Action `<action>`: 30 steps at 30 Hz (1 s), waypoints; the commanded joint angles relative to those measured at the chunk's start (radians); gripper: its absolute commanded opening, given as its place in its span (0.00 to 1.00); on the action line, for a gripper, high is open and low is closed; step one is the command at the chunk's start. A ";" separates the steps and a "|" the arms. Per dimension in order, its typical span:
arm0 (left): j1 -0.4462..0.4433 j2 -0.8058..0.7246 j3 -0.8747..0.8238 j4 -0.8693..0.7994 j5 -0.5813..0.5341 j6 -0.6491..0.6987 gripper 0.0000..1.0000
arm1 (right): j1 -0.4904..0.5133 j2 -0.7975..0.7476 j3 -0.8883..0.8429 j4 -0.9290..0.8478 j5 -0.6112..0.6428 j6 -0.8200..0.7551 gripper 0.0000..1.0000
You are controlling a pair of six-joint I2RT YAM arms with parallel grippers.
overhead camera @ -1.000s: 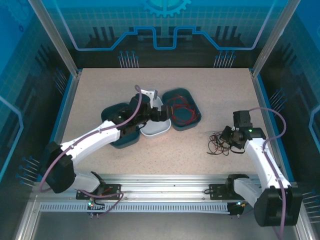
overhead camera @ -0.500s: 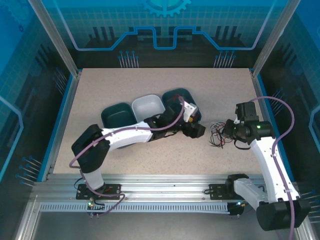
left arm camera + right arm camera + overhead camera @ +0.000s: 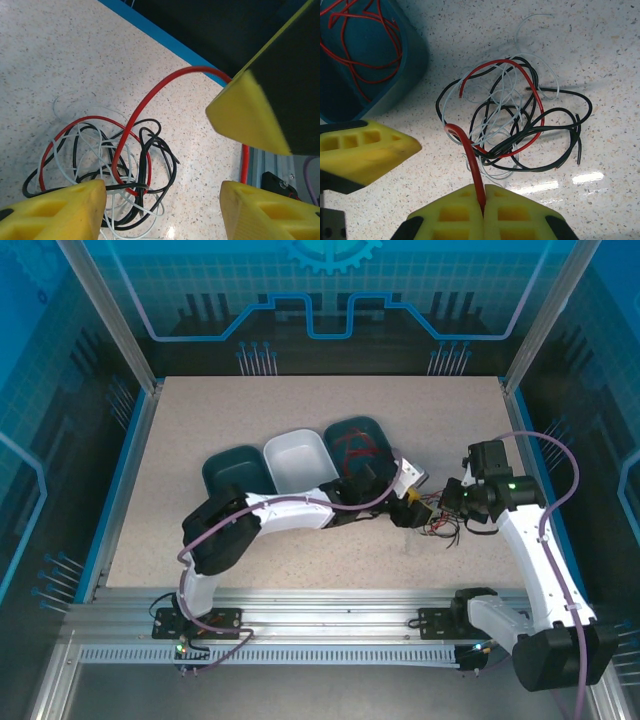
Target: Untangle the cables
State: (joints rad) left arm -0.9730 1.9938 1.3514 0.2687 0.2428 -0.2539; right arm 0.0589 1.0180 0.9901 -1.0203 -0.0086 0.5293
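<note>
**Step in hand (judged):** draw one red cable (image 3: 470, 155) out of the cables (image 3: 515, 125). These lie as a loose knot of red, black and whitish strands on the worktop (image 3: 250, 410), just beside the teal bin (image 3: 415, 55), on the side facing the right arm. The bin holds loose red strands (image 3: 365, 40).

**Fingers:** the right gripper (image 3: 484, 187) has its fingers closed tight on the red cable, which rises from the knot in an arc. The left gripper (image 3: 160, 200) hangs over the knot with its fingers partly apart, gripping nothing.

**Advised procedure:**
1. Lower the left fingers onto black or whitish strands on the side of the knot away from the bin, clear of the held red cable.
2. Close fully and pin those strands to the worktop before any pull.
3. Draw the right gripper away slowly, following the cable's own arc. The cable threads among black loops and will probably snag.
4. If the whole knot lifts, stop and re-pin.
</note>
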 commanded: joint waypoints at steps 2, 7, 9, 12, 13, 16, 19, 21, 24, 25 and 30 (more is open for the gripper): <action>-0.003 0.045 0.048 -0.016 -0.075 -0.063 0.64 | 0.013 -0.042 0.032 -0.019 -0.004 -0.017 0.00; -0.003 0.101 0.100 0.005 -0.093 -0.132 0.64 | 0.012 -0.083 0.049 -0.017 -0.018 -0.020 0.00; -0.004 0.127 0.124 0.023 -0.083 -0.149 0.65 | 0.014 -0.091 0.053 -0.010 -0.037 -0.020 0.00; -0.007 0.167 0.169 0.024 -0.076 -0.166 0.65 | 0.014 -0.103 0.064 -0.007 -0.057 -0.017 0.00; -0.007 0.178 0.180 0.024 -0.078 -0.178 0.64 | 0.013 -0.106 0.072 -0.010 -0.059 -0.018 0.00; -0.007 0.204 0.200 0.026 -0.078 -0.205 0.62 | 0.015 -0.120 0.110 -0.038 -0.035 -0.024 0.00; -0.007 0.228 0.211 0.026 -0.068 -0.228 0.58 | 0.013 -0.131 0.170 -0.081 0.006 -0.038 0.00; -0.006 0.242 0.215 0.025 -0.064 -0.242 0.53 | 0.014 -0.136 0.214 -0.108 0.028 -0.045 0.00; -0.006 0.260 0.225 0.021 -0.058 -0.258 0.50 | 0.014 -0.137 0.278 -0.131 0.040 -0.054 0.00; -0.006 0.267 0.231 0.016 -0.056 -0.260 0.49 | 0.013 -0.137 0.298 -0.135 0.042 -0.056 0.00; -0.006 0.283 0.247 -0.005 -0.058 -0.264 0.49 | 0.013 -0.122 0.402 -0.142 0.057 -0.074 0.00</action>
State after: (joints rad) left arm -0.9737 2.2585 1.5703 0.2752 0.1730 -0.4999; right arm 0.0593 0.8913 1.3289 -1.1324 0.0250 0.4839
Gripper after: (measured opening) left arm 0.490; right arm 0.039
